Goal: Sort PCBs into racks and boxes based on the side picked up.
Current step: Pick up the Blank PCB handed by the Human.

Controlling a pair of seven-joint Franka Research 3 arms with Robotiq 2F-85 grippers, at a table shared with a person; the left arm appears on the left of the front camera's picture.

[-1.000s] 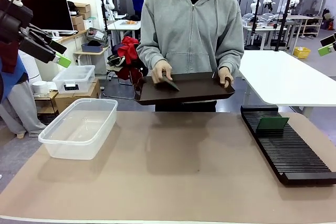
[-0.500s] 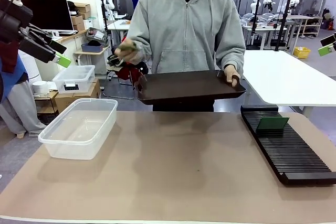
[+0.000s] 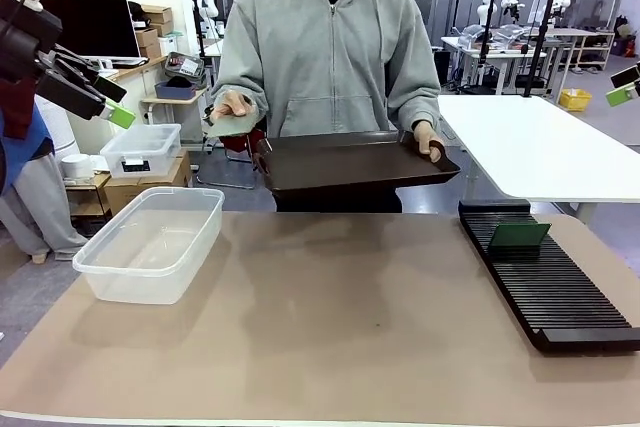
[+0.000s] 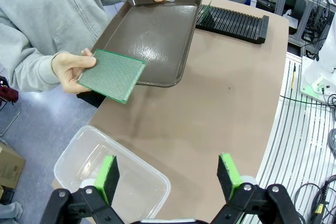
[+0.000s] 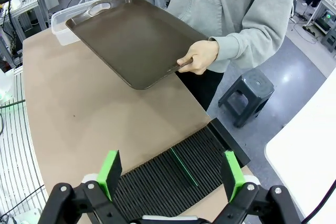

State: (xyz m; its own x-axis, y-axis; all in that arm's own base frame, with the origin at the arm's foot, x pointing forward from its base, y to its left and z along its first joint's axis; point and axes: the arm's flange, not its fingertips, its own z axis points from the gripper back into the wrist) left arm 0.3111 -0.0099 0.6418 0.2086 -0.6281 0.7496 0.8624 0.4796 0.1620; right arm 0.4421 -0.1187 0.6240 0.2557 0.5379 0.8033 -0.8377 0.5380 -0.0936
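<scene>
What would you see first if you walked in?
A person in a grey hoodie stands at the far side of the table, holding a dark brown tray in one hand and a thin green circuit board in the other. A clear plastic tub sits at the robot's left, and a long black slotted rack at its right holds another green board.

A dark brown tray [image 4: 157, 30] hangs tilted in the air well ahead of the left jaws, at the far edge of the tan worktop [image 4: 210, 108]. Ahead of the right jaws, past the worktop's edge, a grey stool [image 5: 252, 90] stands on the floor.
</scene>
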